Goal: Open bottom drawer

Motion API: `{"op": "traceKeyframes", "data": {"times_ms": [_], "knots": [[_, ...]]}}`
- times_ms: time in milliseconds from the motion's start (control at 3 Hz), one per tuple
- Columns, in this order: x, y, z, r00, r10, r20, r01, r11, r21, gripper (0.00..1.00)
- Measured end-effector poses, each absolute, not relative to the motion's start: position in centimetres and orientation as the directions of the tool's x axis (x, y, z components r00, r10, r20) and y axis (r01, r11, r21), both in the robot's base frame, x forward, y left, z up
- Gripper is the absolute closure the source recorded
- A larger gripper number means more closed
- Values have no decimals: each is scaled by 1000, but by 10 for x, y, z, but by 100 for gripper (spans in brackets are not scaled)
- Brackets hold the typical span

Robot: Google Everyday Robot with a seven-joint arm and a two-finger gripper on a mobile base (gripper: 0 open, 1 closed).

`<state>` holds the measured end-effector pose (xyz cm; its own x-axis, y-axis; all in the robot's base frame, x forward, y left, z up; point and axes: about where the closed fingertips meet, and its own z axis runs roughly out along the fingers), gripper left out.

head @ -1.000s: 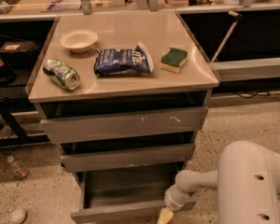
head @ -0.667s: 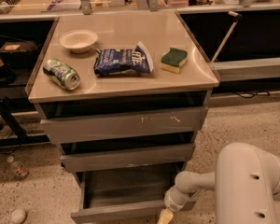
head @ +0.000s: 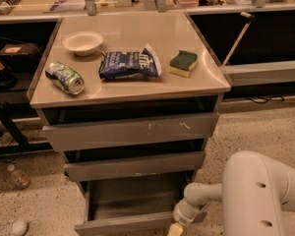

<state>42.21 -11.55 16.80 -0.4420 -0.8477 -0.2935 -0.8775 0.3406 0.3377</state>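
The bottom drawer [head: 123,224] of the grey metal cabinet stands pulled out, its shallow grey tray [head: 132,195] showing inside. Its plain front runs along the bottom edge of the view. My gripper [head: 176,228] is at the right end of that front, at the very bottom of the view, at the end of my white arm [head: 255,195]. Above it are the mid-sized drawer front [head: 135,165] and the widest front with white scratch marks [head: 132,130], both slightly out.
On the cabinet top [head: 132,90] lie a white bowl [head: 82,43], a tipped green can [head: 65,77], a blue chip bag [head: 130,65] and a green-yellow sponge [head: 183,63]. A bottle [head: 18,176] lies on the speckled floor at left. Dark shelving stands on both sides.
My gripper is slightly lower; the bottom drawer stands as it did a second ago.
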Motion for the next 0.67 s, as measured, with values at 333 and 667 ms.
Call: {"op": "traceKeyframes", "data": {"times_ms": [333, 667], "knots": [[422, -116, 171, -442, -848, -293, -877, 341, 338, 0], [404, -127, 175, -464, -845, -266, -865, 369, 339, 0]]}}
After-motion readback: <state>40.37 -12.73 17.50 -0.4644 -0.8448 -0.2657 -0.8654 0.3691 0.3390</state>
